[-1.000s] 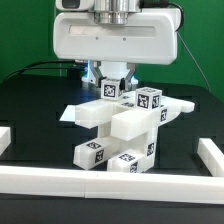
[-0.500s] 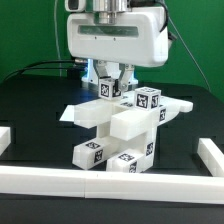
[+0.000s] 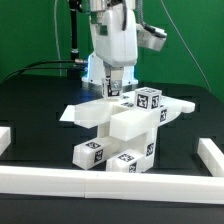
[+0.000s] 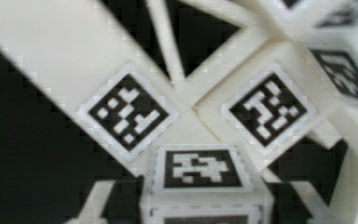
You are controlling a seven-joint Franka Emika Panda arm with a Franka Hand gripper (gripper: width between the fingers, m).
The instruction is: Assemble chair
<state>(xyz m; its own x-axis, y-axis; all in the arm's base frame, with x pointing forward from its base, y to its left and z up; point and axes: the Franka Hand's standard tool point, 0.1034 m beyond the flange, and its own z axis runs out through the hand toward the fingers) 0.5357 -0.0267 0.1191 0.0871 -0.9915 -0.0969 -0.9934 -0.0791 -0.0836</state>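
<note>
The part-built white chair [image 3: 112, 122] stands in the middle of the black table, made of flat boards and square posts with black marker tags. My gripper [image 3: 113, 90] hangs straight above its back part, turned side-on in the exterior view. Its fingers are closed on a short white tagged post [image 3: 116, 92] that stands up out of the chair. In the wrist view the same post [image 4: 197, 168] sits between my fingers [image 4: 114, 195], with two tagged chair faces [image 4: 130, 108] behind it. My gripper [image 4: 197, 198] is blurred there.
A white rail [image 3: 110, 182] runs along the table's front edge, with short white rails at the exterior view's left [image 3: 5, 140] and right [image 3: 210, 152]. A tagged block [image 3: 150, 99] tops the chair beside my gripper. Green wall behind.
My hand has turned about its vertical axis, from broad face-on to side-on, staying over the same post. The chair has not shifted.
</note>
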